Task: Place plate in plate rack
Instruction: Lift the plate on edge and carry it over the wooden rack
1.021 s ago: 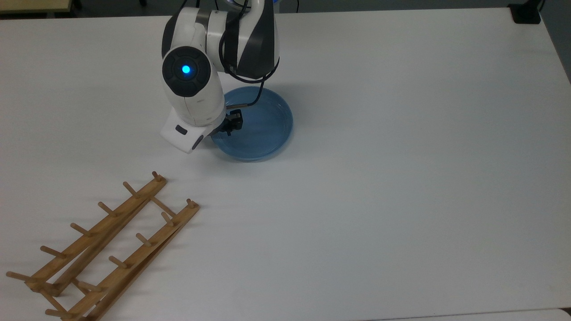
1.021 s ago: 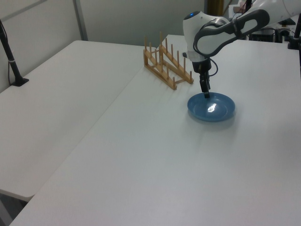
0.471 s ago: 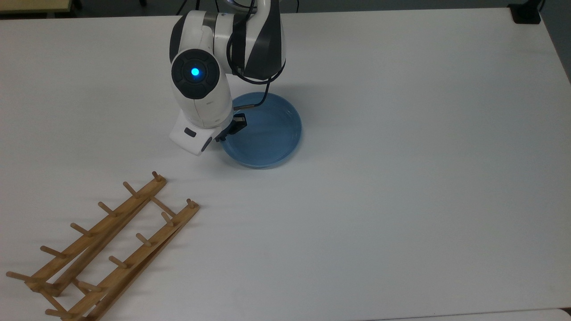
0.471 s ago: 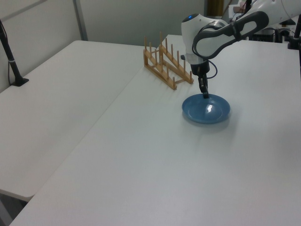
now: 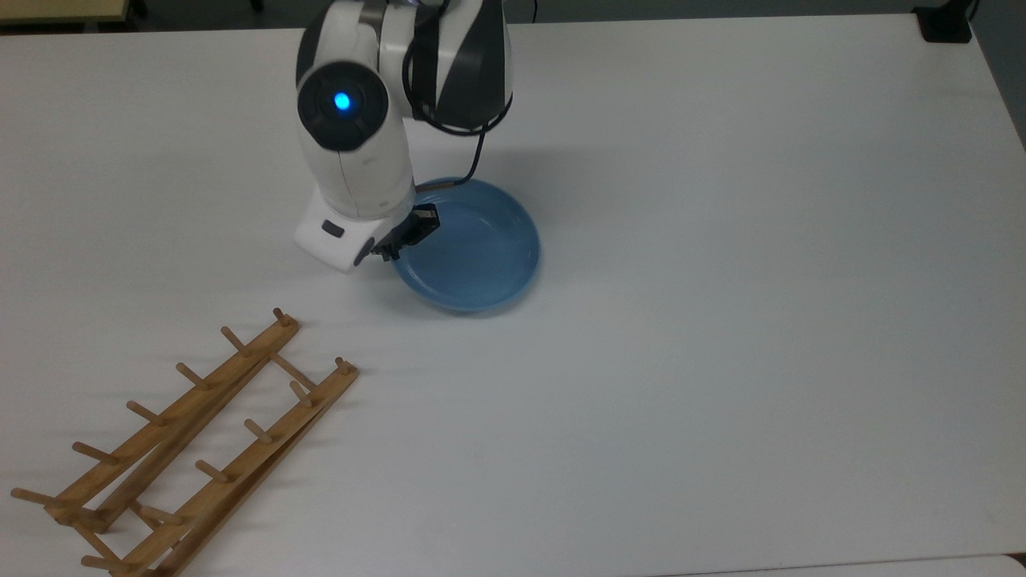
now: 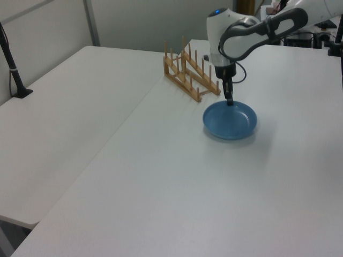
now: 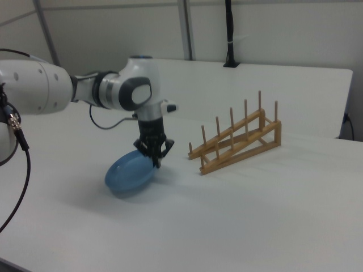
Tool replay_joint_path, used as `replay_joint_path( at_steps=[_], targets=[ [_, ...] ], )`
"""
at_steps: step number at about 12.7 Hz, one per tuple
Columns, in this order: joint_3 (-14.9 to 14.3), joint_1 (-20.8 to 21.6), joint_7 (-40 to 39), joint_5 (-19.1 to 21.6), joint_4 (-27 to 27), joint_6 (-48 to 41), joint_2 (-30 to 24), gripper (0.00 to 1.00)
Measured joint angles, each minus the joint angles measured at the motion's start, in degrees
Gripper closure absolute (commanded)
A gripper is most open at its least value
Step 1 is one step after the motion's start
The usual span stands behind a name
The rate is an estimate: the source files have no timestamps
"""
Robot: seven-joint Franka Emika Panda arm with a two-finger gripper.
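Light-blue and glossy, the plate point(image 7: 130, 173) hangs tilted from the pincer point(image 7: 154, 160), which is clamped on its rim at the edge nearest the plate rack point(image 7: 238, 141). In the right view the gripped edge is raised while the far edge sits low, at or just above the white counter point(image 7: 255, 215); whether it touches cannot be told. In the top view the plate point(image 5: 473, 244) lies near the middle of the counter, well apart from the wooden rack point(image 5: 184, 449) at the top view's lower left. The step in hand looks like the lift after the grasp. The next move probably calls for raising the plate fully clear, carrying it over to the rack, turning it upright on edge, and lowering it between two pairs of dowel pegs without knocking them.
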Motion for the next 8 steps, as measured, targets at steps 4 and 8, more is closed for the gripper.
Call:
replay_joint_path(
  at_steps=[4, 8],
  targets=[
    [0.0, -1.2, 0.0, 0.0, 3.7, 10.0, -4.1, 1.0],
    [-0.2, -2.4, 0.0, 0.0, 3.8, 30.8, -4.1, 1.0]
  ],
)
